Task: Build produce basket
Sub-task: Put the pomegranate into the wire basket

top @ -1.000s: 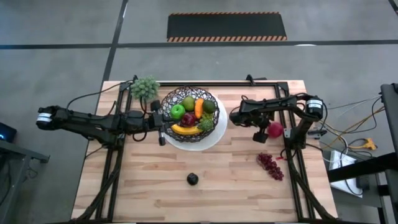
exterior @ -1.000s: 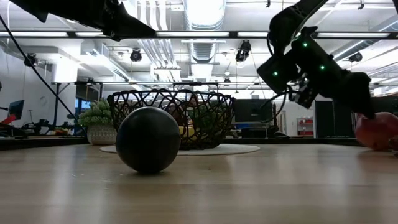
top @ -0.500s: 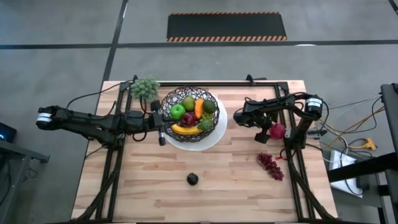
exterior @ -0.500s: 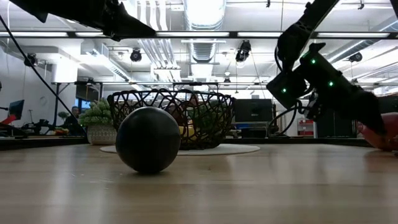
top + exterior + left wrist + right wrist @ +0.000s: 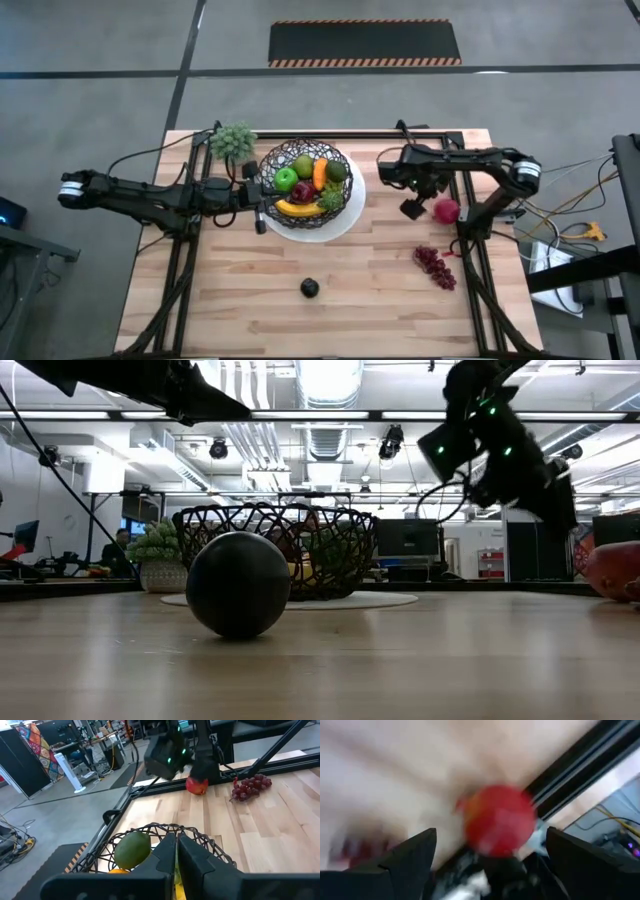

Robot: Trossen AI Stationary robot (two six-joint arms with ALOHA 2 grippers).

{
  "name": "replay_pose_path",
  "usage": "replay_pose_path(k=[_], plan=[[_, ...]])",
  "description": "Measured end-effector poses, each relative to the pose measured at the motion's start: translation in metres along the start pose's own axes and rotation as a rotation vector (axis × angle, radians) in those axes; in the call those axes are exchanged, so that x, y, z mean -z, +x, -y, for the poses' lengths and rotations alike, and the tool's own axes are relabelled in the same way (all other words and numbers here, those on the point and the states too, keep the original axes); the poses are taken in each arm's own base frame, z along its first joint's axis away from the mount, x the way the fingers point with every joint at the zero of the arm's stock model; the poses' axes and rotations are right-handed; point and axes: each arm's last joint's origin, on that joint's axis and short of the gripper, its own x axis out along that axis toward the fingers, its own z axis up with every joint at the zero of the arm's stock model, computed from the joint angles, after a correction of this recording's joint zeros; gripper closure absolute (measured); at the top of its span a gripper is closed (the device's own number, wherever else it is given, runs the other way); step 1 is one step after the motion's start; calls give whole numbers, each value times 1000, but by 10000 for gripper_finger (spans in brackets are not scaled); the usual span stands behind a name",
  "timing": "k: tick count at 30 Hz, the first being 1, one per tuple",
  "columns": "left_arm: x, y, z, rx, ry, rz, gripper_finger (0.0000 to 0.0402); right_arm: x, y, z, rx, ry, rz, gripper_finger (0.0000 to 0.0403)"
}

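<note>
The black wire basket [image 5: 305,178] stands on a white plate [image 5: 350,212] and holds a banana [image 5: 298,208], a green apple [image 5: 286,180], a carrot [image 5: 320,172] and an avocado [image 5: 337,170]. My left gripper [image 5: 262,200] is shut above the basket's left rim [image 5: 150,831]. My right gripper [image 5: 412,207] is open and raised, just left of the red apple [image 5: 445,210], which lies on the table; the apple [image 5: 500,820] shows ahead between its spread fingers. The grapes [image 5: 435,265] and the dark plum [image 5: 310,288] lie on the table. My left gripper [image 5: 176,842] has its shut fingers level above the basket's left rim, coming from the table's left. They neither touch nor pinch the wire.
A pale green leafy cluster [image 5: 232,140] sits at the far left by the basket. Black frame rails [image 5: 470,250] run along the table's right side beside the apple and grapes. Bare wood lies between the plum and the near edge.
My right gripper dipped toward the red apple, then rose and drew slightly toward the far edge, and its wrist swung round. It stays open above the apple. The left arm and the other produce have kept still, but the red apple has shifted slightly to the right.
</note>
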Motion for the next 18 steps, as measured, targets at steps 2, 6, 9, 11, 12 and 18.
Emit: replay_pose_path(k=[2,6,9,11,12,18], plan=[[0,0,0,0,4,0,400,10,-4,3,-43,-43,-49,48],[0,0,0,-1,21,2,400,22,-10,-3,-306,-42,-82,96],[0,0,0,-1,29,3,400,26,-4,-4,-233,75,-131,171],[0,0,0,-1,52,4,400,24,3,-3,-149,183,-122,230],[-1,0,0,-2,68,6,400,23,6,-2,-121,232,-120,262],[-1,-2,-1,-9,94,9,400,20,29,-3,38,273,-158,384]])
